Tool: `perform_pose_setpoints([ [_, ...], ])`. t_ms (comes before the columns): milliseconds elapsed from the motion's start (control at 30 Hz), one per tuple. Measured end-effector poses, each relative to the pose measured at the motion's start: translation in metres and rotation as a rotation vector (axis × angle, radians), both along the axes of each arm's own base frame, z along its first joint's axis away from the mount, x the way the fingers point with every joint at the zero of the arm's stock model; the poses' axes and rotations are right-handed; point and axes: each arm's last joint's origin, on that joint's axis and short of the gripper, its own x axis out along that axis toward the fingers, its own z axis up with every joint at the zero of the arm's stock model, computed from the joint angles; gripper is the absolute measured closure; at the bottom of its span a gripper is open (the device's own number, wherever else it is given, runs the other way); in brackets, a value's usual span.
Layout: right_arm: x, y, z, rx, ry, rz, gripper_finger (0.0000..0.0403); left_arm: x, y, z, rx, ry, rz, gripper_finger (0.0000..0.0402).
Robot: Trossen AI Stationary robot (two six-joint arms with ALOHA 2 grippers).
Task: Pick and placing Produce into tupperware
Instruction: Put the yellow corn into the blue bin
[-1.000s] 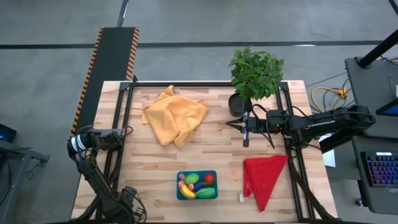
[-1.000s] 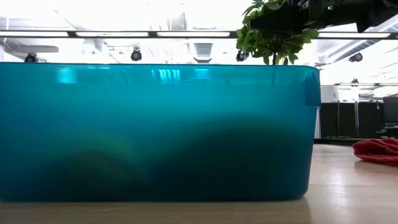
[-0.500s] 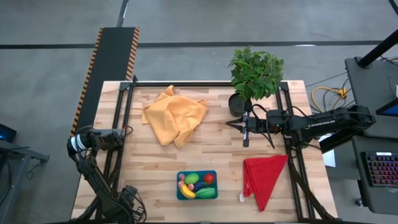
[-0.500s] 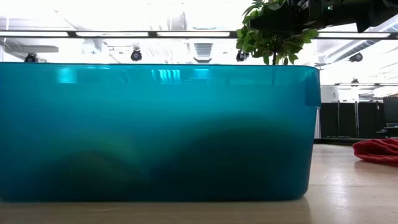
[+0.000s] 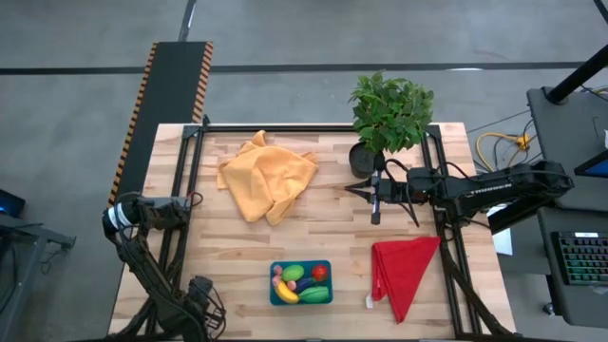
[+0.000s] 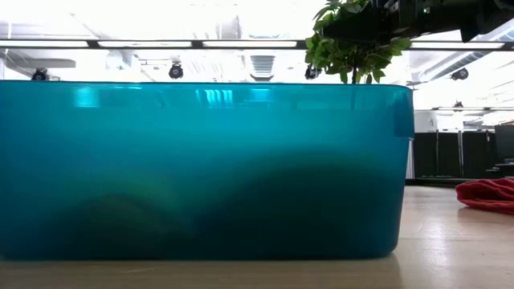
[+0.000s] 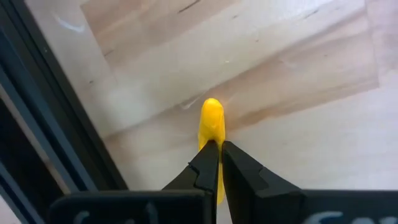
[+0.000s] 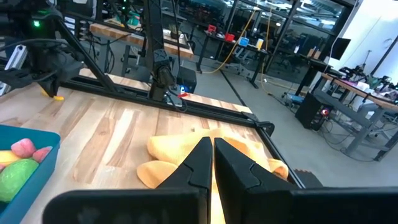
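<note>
The teal tupperware (image 5: 300,263) stands near the table's near edge and fills the low view (image 6: 201,168). In it lie the tomato (image 5: 319,273), a banana (image 5: 283,294), the eggplant (image 5: 304,283) and green pieces (image 5: 293,274). My left gripper (image 5: 182,202) (image 7: 220,144) is at the table's left edge, fingers shut. A small yellow piece (image 7: 212,121) shows just past their tips and through the slit between them. My right gripper (image 5: 353,190) (image 8: 210,155) hovers shut by the plant pot, pointing left, holding nothing. My left gripper points down with the yellow piece (image 7: 212,115) held in its fingers, above the wood by the table's left rail. The piece is far wider than the slit between the fingers.
An orange cloth (image 5: 268,179) is bunched at the far left of the table, and a red cloth (image 5: 404,271) lies at the near right. A potted plant (image 5: 389,114) stands at the far right. Black rails (image 5: 190,190) run along both sides. Bare wood lies mid-table.
</note>
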Motion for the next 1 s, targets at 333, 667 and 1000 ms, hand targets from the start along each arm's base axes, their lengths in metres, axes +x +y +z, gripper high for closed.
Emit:
perform_pose_setpoints([
  [333, 0.000, 0.000, 0.000, 0.000, 0.003, 0.000, 0.0394, 0.002, 0.003, 0.005, 0.005, -0.044, 0.001, 0.0401],
  [667, 0.000, 0.000, 0.000, 0.000, 0.004, 0.000, 0.0394, 0.010, 0.016, 0.007, 0.072, -0.048, -0.052, 0.0401],
  [1000, 0.000, 0.000, 0.000, -0.001, 0.005, 0.000, 0.0394, 0.015, 0.017, 0.009, 0.077, -0.086, -0.050, 0.0401],
])
